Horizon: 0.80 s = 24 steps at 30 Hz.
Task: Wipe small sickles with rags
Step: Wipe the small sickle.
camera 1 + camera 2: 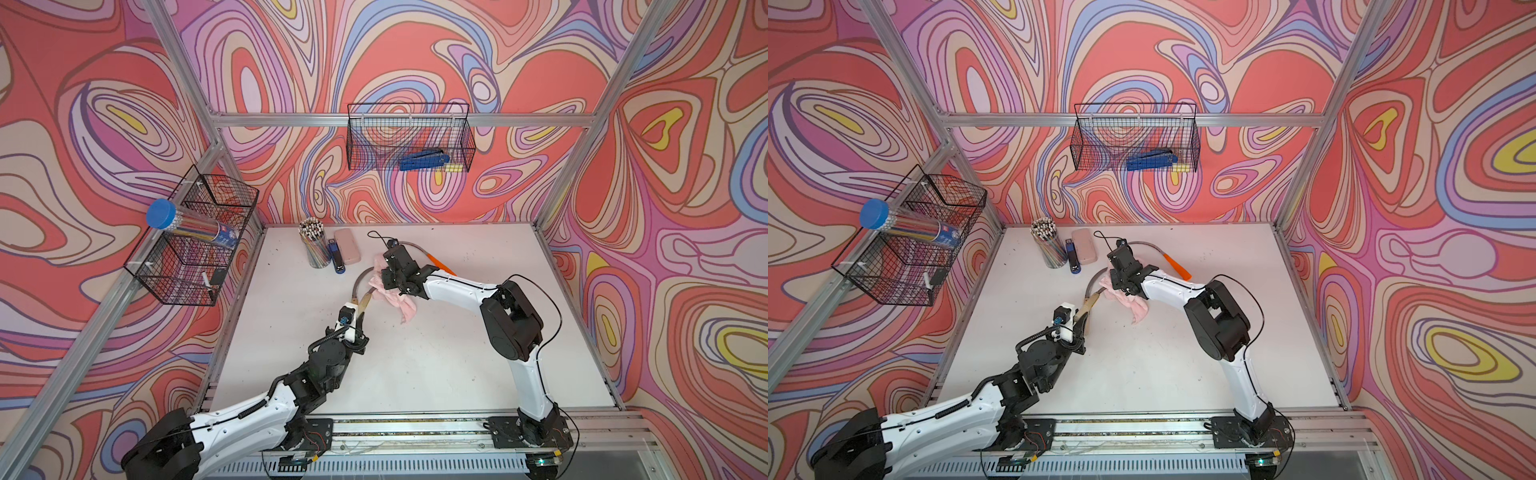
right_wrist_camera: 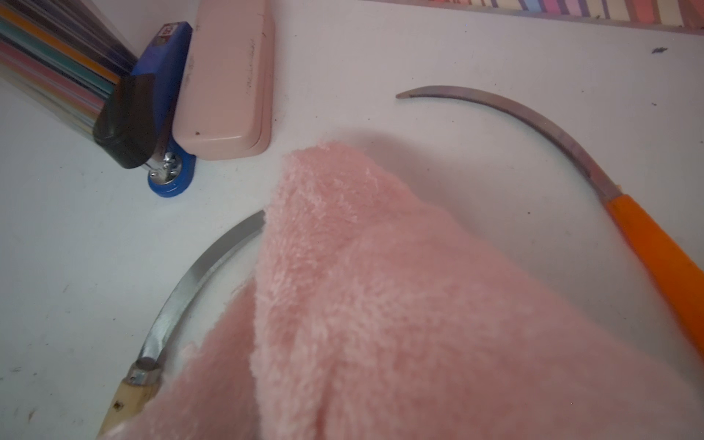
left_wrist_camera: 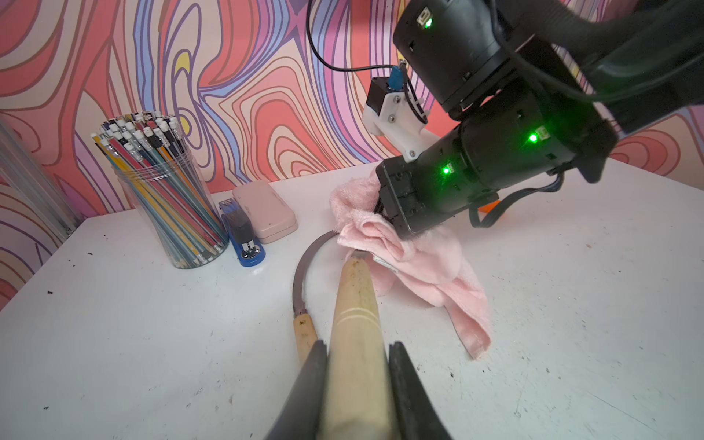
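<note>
Near the pink case (image 3: pixel 264 209), the left hand (image 3: pixel 358 352) clamps the pale-handled sickle (image 3: pixel 356 301) by its handle. The right hand (image 1: pixel 384 277) pinches the rag (image 3: pixel 419 263), which is draped over that blade. The spare wooden sickle (image 2: pixel 183 289) lies on the bench (image 1: pixel 415 365) nearer the case, and the orange-handled sickle (image 2: pixel 655 244) lies beyond the rag.

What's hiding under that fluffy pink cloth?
The pink cloth covers the blade of the wooden-handled sickle that the left gripper holds; only its handle shows. The tip of a second sickle, lying on the table, also disappears beneath it.
</note>
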Each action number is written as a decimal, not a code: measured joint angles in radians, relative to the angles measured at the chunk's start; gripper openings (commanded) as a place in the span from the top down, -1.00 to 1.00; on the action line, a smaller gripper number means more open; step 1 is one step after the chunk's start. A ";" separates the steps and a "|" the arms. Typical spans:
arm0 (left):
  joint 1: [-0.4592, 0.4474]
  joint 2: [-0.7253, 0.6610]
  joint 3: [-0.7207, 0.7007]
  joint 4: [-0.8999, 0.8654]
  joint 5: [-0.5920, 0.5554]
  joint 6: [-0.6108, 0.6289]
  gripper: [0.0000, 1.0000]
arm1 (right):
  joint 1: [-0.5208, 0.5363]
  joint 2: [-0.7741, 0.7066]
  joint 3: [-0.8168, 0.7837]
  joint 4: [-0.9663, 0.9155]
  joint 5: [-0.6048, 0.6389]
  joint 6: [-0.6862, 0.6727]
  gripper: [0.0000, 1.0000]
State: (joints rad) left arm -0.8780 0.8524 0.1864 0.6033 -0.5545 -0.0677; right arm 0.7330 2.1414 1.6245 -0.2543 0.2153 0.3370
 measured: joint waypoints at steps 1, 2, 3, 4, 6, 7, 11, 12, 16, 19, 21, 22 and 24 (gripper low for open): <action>0.000 0.000 0.000 0.000 -0.001 0.000 1.00 | 0.012 0.000 0.006 -0.002 0.000 -0.003 1.00; 0.000 0.000 0.000 0.000 -0.005 0.000 1.00 | 0.030 0.000 0.015 -0.002 -0.002 -0.006 1.00; 0.000 0.000 0.000 0.000 -0.008 0.000 1.00 | 0.049 0.000 0.021 -0.002 -0.004 -0.010 1.00; 0.000 0.000 0.000 0.000 -0.011 0.000 1.00 | 0.066 0.000 0.027 -0.002 -0.004 -0.012 1.00; 0.001 0.000 0.000 -0.002 -0.018 0.000 1.00 | 0.106 -0.004 0.028 0.004 -0.005 -0.019 1.00; 0.001 0.000 -0.001 -0.003 -0.021 0.000 1.00 | 0.120 -0.008 0.026 0.007 -0.007 -0.022 1.00; 0.001 0.000 -0.005 -0.007 -0.023 0.000 1.00 | 0.154 -0.074 -0.031 0.037 -0.034 -0.027 1.00; 0.001 0.000 -0.005 -0.006 -0.023 0.000 1.00 | 0.156 -0.097 -0.050 0.045 -0.041 -0.028 1.00; 0.000 0.000 -0.005 0.002 -0.016 0.000 1.00 | 0.157 -0.149 -0.080 0.066 -0.043 -0.026 1.00; 0.000 0.000 -0.005 0.006 -0.015 0.000 1.00 | 0.156 -0.147 -0.080 0.066 -0.020 -0.025 1.00; 0.000 0.000 -0.005 0.006 -0.015 0.000 1.00 | 0.146 -0.139 -0.080 0.064 -0.013 -0.024 1.00; 0.000 0.000 -0.005 0.006 -0.015 0.000 1.00 | 0.137 -0.132 -0.080 0.065 -0.014 -0.021 1.00; 0.000 0.000 -0.005 0.006 -0.015 0.000 1.00 | 0.109 -0.112 -0.079 0.066 -0.015 -0.014 1.00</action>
State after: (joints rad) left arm -0.8780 0.8520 0.1810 0.6094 -0.5694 -0.0681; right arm 0.8421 2.0296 1.5452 -0.1883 0.2001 0.3225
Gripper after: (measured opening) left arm 0.245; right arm 0.134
